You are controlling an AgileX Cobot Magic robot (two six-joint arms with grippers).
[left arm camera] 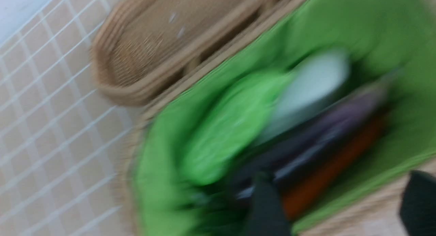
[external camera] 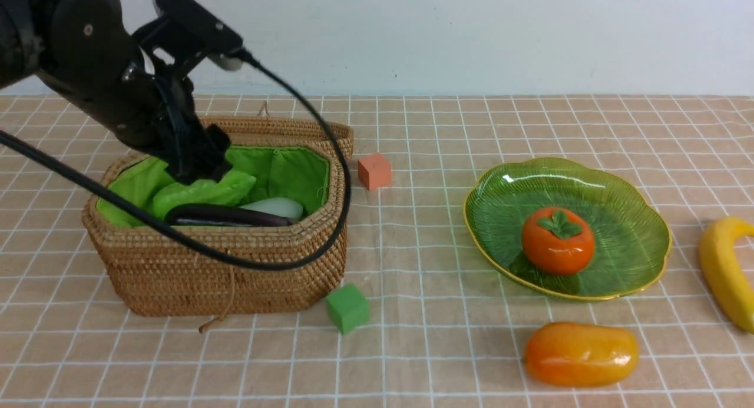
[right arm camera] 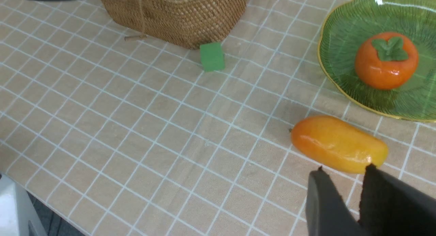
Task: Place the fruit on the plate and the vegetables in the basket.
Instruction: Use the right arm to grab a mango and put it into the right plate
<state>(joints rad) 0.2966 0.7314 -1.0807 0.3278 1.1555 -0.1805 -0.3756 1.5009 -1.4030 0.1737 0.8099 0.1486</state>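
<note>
My left gripper [external camera: 194, 168] is above the wicker basket [external camera: 224, 272]; its jaws stand wide apart with nothing between them [left arm camera: 340, 176]. In the basket lie the green gourd [external camera: 203, 194], the purple eggplant [external camera: 227, 215] and the white radish [external camera: 278, 206]. The left wrist view, blurred, also shows the orange carrot [left arm camera: 327, 174] beside the eggplant [left arm camera: 306, 140]. The persimmon [external camera: 558, 240] sits on the green plate [external camera: 624, 219]. The mango [external camera: 580, 354] and banana [external camera: 724, 272] lie on the table. My right gripper [right arm camera: 345, 168] hovers high above the table, narrowly open and empty.
An orange cube [external camera: 374, 171] lies right of the basket's rear corner. A green cube [external camera: 347, 308] sits against its front right corner. The basket's woven lid [left arm camera: 153, 45] hangs open behind it. The left arm's black cable [external camera: 330, 161] loops across the basket's front.
</note>
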